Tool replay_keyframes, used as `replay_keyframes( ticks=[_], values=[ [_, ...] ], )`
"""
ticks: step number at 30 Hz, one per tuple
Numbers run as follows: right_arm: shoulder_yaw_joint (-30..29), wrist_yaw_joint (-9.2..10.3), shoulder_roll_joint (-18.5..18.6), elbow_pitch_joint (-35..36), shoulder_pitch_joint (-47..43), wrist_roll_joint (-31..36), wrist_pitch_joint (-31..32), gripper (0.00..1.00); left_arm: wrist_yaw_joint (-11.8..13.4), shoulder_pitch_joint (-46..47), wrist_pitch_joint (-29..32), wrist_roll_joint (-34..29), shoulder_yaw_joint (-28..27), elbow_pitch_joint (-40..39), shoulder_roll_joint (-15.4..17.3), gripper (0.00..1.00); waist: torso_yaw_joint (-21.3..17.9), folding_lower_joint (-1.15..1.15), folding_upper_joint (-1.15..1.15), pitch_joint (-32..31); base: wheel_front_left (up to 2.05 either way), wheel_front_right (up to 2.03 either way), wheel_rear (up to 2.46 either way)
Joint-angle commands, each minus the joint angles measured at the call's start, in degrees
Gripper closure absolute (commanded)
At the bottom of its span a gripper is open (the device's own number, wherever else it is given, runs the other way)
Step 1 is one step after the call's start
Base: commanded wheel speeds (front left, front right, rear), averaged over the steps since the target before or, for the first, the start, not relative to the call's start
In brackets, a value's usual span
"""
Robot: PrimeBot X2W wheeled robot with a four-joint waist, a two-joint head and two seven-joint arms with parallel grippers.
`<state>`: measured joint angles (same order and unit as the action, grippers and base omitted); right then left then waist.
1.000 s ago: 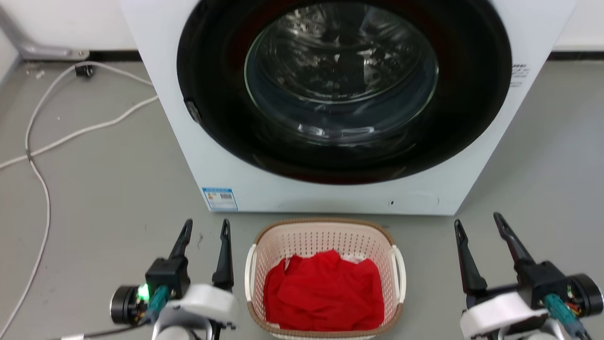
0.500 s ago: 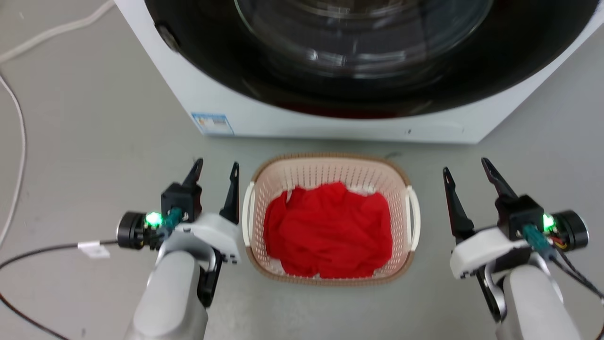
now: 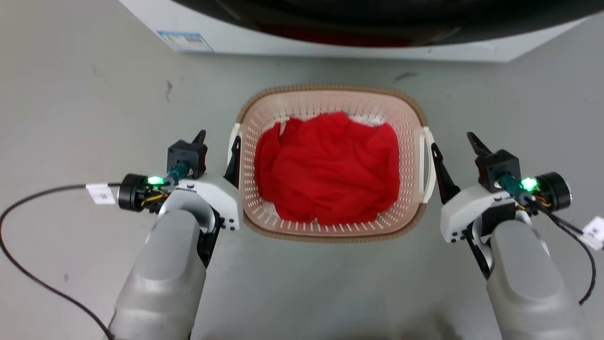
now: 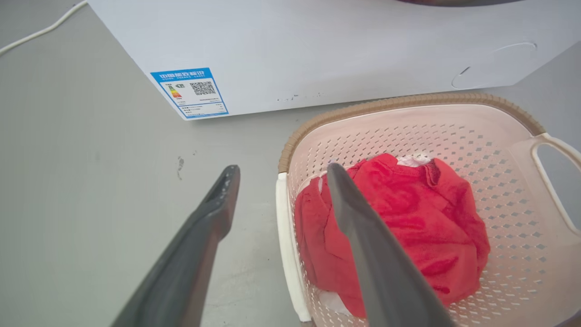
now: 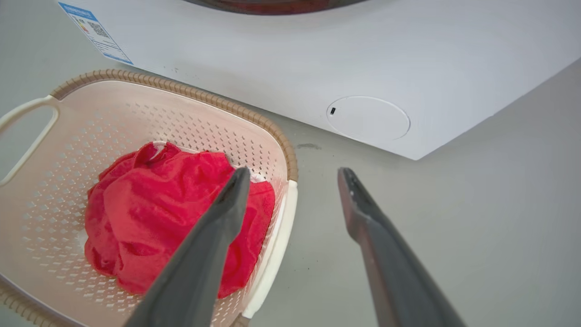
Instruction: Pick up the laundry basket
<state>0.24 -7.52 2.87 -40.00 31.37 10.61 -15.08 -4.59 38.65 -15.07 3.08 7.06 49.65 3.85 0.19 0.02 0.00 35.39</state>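
Note:
The laundry basket (image 3: 330, 89) stands on the floor in front of me, pale pink with a brown rim, holding a red cloth (image 3: 328, 174). My left gripper (image 3: 219, 137) is open beside the basket's white left handle (image 3: 232, 141). In the left wrist view that handle (image 4: 286, 236) lies between the fingers of the left gripper (image 4: 282, 168), the inner one over the basket (image 4: 408, 101). My right gripper (image 3: 452, 141) is open by the right handle (image 3: 428, 160). The right wrist view shows the right gripper (image 5: 294, 171) straddling that handle (image 5: 277, 254) of the basket (image 5: 136, 122).
The white washing machine (image 3: 330, 45) stands just behind the basket, its front panel (image 4: 317, 45) close to the far rim. A black cable (image 3: 28, 274) curves over the grey floor at the left.
The head camera has tilted down, so the washer slid partly up out of the picture. Both grippers have closed in on the basket's sides, the right one most, and still stand open.

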Motion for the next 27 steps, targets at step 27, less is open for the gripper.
replay_keyframes(
  ticks=[27],
  values=[
    [2.45, 0.06, 0.02, -17.17, 14.90, -1.14, -0.13, 0.00, -0.26, 15.43, -0.16, -1.61, 4.54, 18.52, -0.17, 0.00, -1.00, -0.02, 0.00, 18.17, 0.00, 0.00, 0.00]
  ],
)
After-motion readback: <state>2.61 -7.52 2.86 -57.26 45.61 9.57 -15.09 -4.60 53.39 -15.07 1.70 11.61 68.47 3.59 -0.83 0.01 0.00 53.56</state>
